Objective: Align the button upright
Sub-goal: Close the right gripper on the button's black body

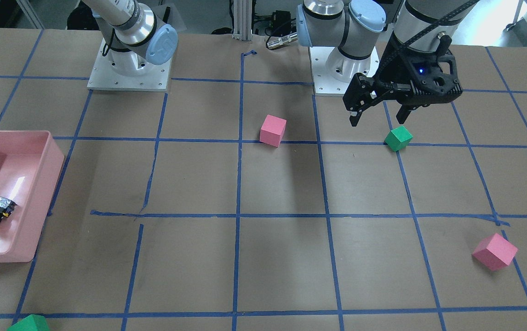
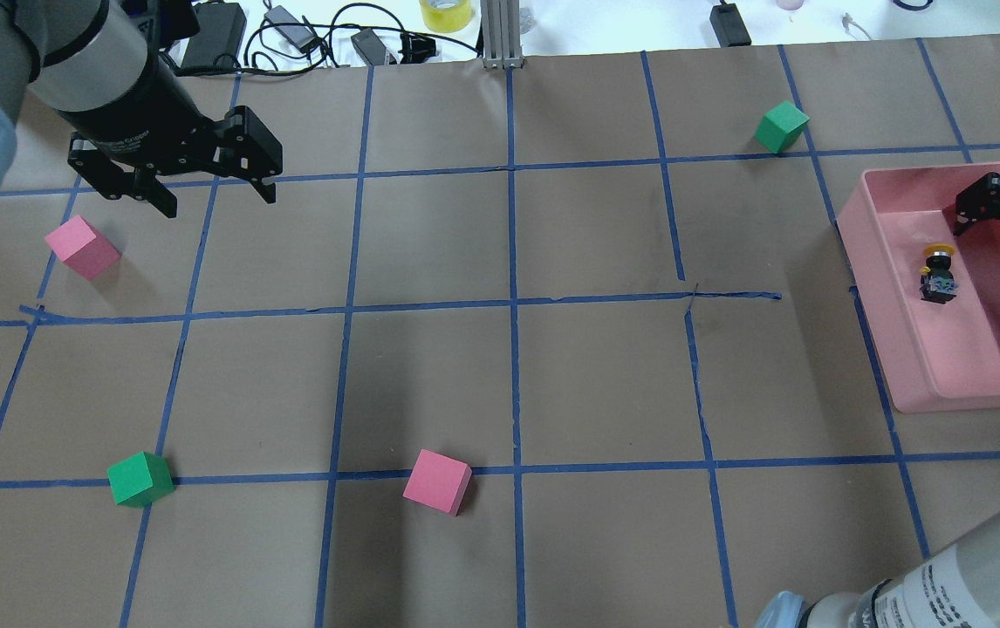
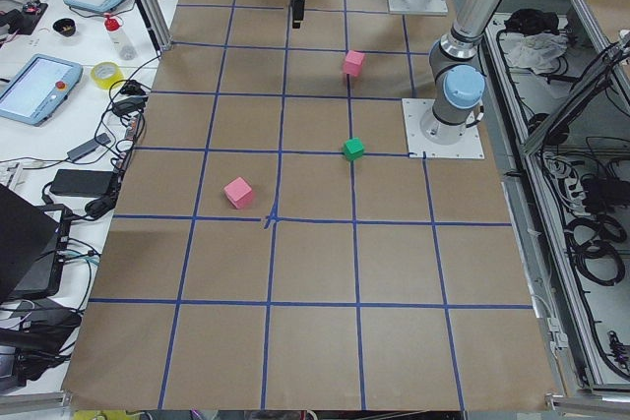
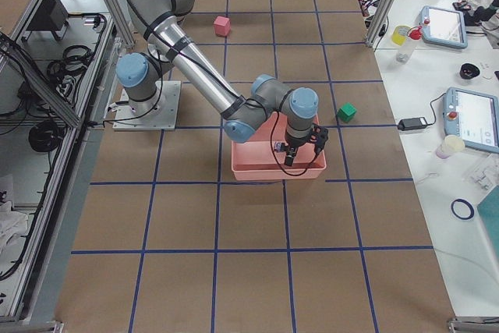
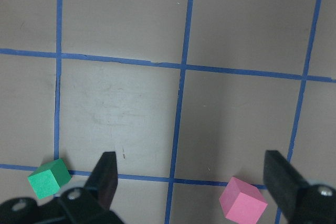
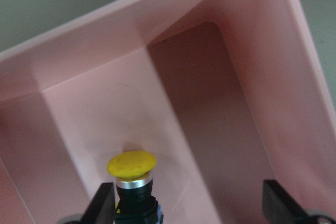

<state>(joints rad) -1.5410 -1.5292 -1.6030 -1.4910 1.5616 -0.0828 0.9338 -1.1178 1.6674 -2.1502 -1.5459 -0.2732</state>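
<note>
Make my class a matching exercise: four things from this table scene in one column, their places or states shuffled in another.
1 small yellow-capped black push button
2 pink plastic tray
3 left gripper
4 right gripper

a open above the tray
b inside the tray
c open above the table, near a green cube
d on the table, at the robot's right

Pairs: 1-b, 2-d, 3-c, 4-a.

The button (image 2: pixel 938 272) has a yellow cap, black body and silvery end, inside the pink tray (image 2: pixel 989 349). Outside the tray, the brown surface (image 2: pixel 596 375) bears a blue tape grid (image 2: pixel 514 244), two green cubes (image 2: pixel 782 126) and two pink cubes (image 2: pixel 437 481).
</note>
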